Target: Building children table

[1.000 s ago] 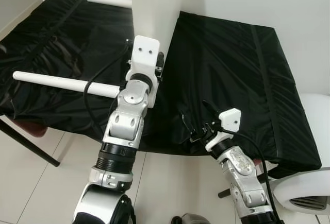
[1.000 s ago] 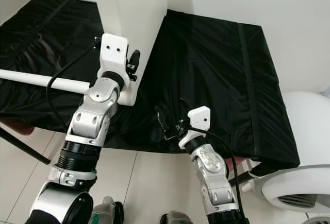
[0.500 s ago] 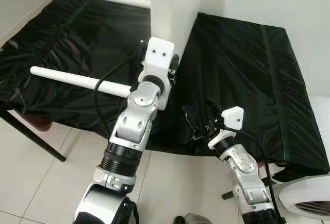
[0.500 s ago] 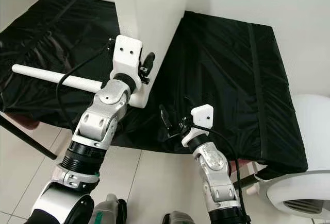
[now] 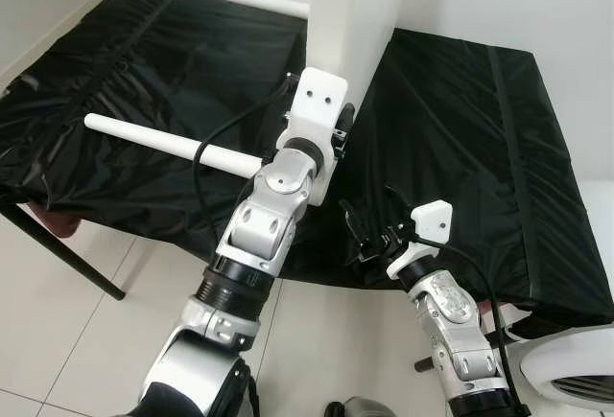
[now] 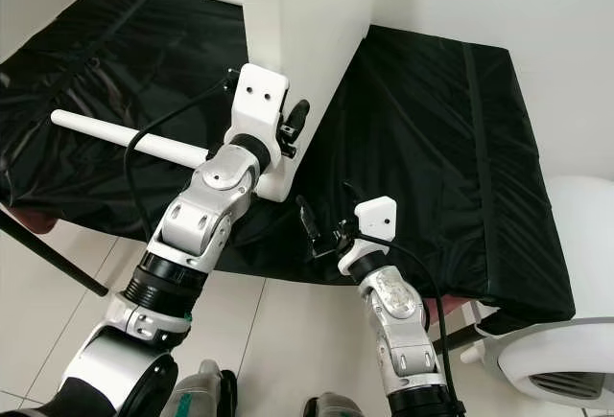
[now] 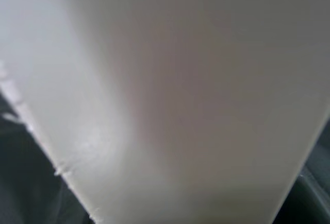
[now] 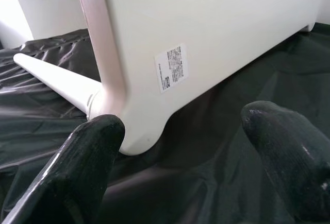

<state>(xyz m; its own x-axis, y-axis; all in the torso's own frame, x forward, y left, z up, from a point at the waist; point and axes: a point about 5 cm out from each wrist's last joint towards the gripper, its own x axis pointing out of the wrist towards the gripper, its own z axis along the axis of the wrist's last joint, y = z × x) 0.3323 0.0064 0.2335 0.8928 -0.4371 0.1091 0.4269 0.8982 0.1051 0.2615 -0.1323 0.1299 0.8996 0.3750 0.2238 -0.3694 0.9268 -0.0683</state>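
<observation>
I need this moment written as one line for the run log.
left pincer: at edge of upright white tabletop | leg: attached, sticking sideways | right pincer: open, hovering over black cloth

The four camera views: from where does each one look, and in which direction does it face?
Left and right eye views: from the head, looking down at the white tabletop standing on edge on the black cloth; both arms show.
Left wrist view: pressed close against the tabletop's white surface.
Right wrist view: along the open right gripper toward the tabletop's corner and its leg.
Shared: tabletop, cloth.
</observation>
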